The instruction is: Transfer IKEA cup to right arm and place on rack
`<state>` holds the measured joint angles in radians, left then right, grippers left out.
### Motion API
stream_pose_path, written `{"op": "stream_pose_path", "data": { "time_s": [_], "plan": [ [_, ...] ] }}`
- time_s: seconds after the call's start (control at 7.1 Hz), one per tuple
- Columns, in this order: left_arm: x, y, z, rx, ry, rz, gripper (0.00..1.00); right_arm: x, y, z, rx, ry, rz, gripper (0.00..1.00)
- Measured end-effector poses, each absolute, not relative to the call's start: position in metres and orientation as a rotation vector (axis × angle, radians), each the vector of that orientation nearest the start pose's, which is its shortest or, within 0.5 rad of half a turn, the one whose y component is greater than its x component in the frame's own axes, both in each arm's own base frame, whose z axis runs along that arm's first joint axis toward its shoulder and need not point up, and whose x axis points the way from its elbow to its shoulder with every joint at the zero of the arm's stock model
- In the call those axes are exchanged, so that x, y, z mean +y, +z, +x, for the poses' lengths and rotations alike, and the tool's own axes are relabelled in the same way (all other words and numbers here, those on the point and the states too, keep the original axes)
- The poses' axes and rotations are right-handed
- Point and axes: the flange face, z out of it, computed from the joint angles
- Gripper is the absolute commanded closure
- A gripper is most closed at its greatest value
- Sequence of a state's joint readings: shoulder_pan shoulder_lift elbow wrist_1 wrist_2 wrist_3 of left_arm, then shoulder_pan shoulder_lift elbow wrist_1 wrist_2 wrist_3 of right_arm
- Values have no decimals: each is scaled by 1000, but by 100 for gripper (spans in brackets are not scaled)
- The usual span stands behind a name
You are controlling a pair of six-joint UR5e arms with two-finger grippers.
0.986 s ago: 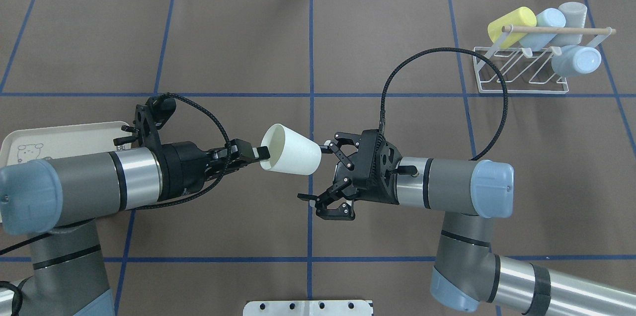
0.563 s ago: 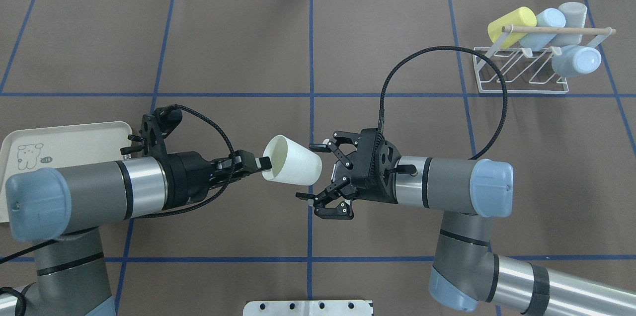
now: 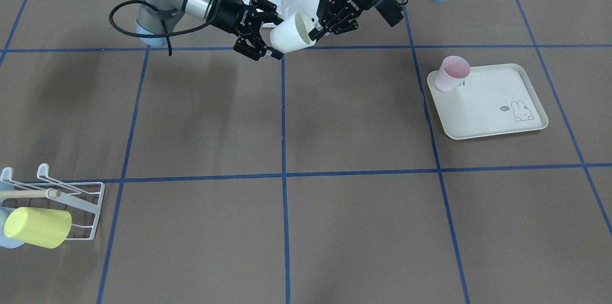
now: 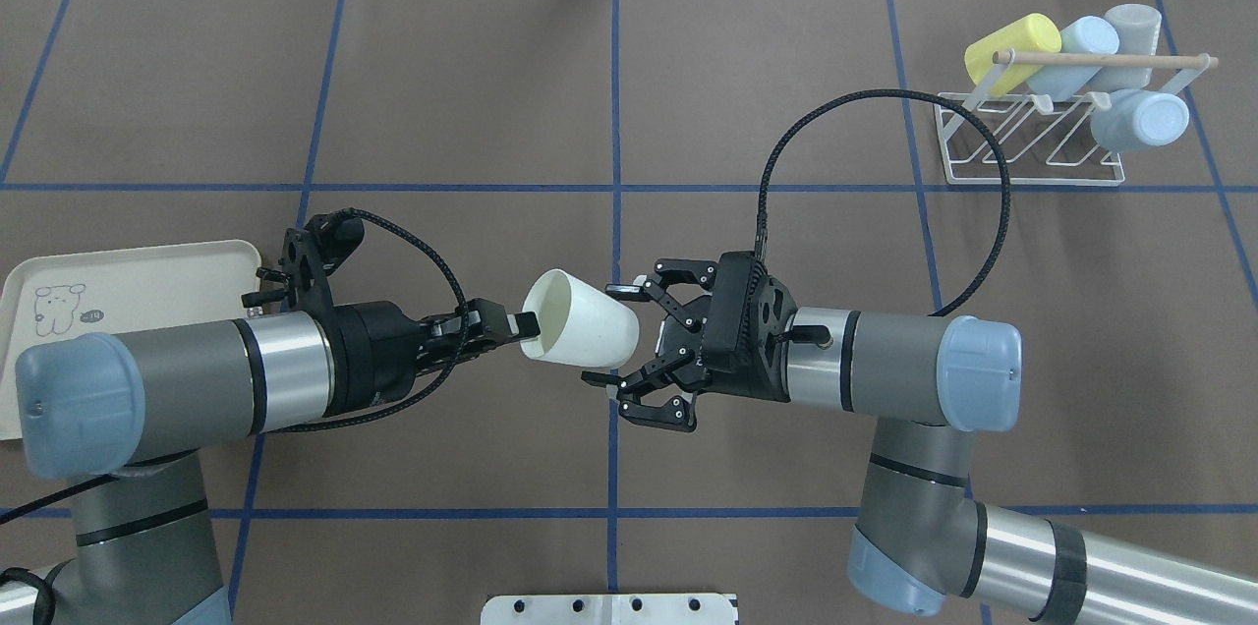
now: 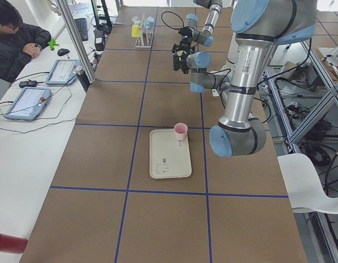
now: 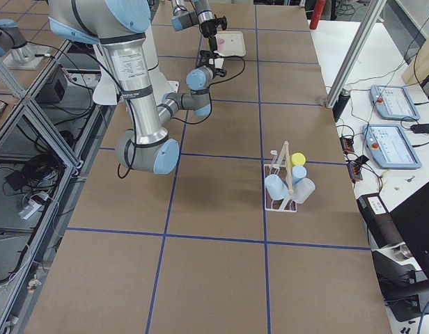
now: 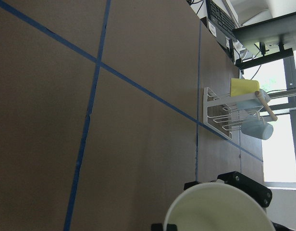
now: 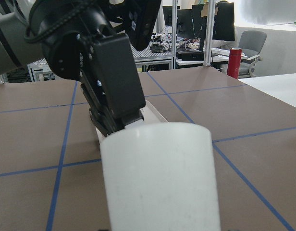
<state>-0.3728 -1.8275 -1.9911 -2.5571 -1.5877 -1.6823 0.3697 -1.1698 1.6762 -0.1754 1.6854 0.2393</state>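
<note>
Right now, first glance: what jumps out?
Mid-table, above the surface, the left end effector pinches the rim of a white cup, its base inside the open right end effector. Far right, the rack carries four cups; a pink cup stands on the tray at left.

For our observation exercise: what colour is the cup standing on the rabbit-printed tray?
Pale pink. The cup stands at a corner of the cream tray, clearest in the front-facing view.
</note>
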Motion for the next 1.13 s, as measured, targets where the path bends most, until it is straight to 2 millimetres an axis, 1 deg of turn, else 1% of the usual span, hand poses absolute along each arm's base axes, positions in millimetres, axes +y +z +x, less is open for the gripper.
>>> {"op": "stream_pose_path", "data": {
  "time_s": [0.14, 0.28, 0.56, 0.7, 0.84, 0.99, 1.13],
  "plan": [
    [-306, 219, 421, 1663, -352, 206, 87, -319, 237, -487, -1364, -748, 1434, 59],
    [-306, 218, 421, 1665, -349, 204, 1, -319, 238, -487, -1364, -747, 1435, 74],
    [-305, 213, 419, 1679, -345, 205, 0, -321, 241, -486, -1357, -746, 1435, 79],
    [-306, 211, 414, 1683, -346, 213, 0, -322, 244, -485, -1352, -747, 1431, 87],
    [-307, 210, 406, 1679, -330, 232, 0, -324, 247, -484, -1340, -748, 1426, 96],
    [-311, 216, 394, 1642, -307, 260, 0, -329, 255, -481, -1317, -750, 1415, 100],
    [-319, 225, 378, 1567, -288, 287, 0, -340, 268, -473, -1277, -752, 1396, 100]
  ]
}}
